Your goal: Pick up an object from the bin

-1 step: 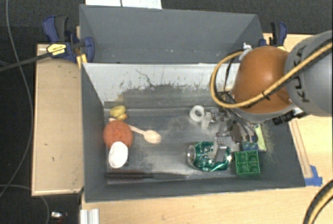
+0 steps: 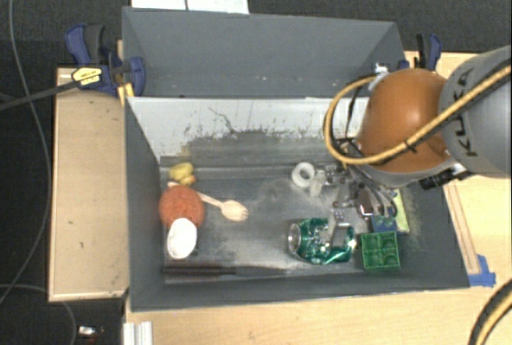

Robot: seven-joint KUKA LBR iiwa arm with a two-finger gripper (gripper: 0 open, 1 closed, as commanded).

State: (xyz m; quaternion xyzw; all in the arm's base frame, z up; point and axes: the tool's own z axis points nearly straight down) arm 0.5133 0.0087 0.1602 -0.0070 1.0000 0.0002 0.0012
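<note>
My gripper (image 2: 340,217) hangs low at the bin's right side, just above a crushed green can (image 2: 320,243) near the front wall. Its metal parts reach down onto the can's upper right edge, and nothing shows between them. A green toy brick (image 2: 380,250) lies right beside the can, to its right. A small white ring (image 2: 303,174) sits on the floor just left of the gripper's body.
At the bin's left lie an orange-brown fuzzy ball (image 2: 181,204), a white egg-shaped thing (image 2: 182,238), a small yellow piece (image 2: 183,173) and a pale wooden spoon (image 2: 226,209). A dark rod (image 2: 216,272) runs along the front wall. The arm's orange dome covers the right rear.
</note>
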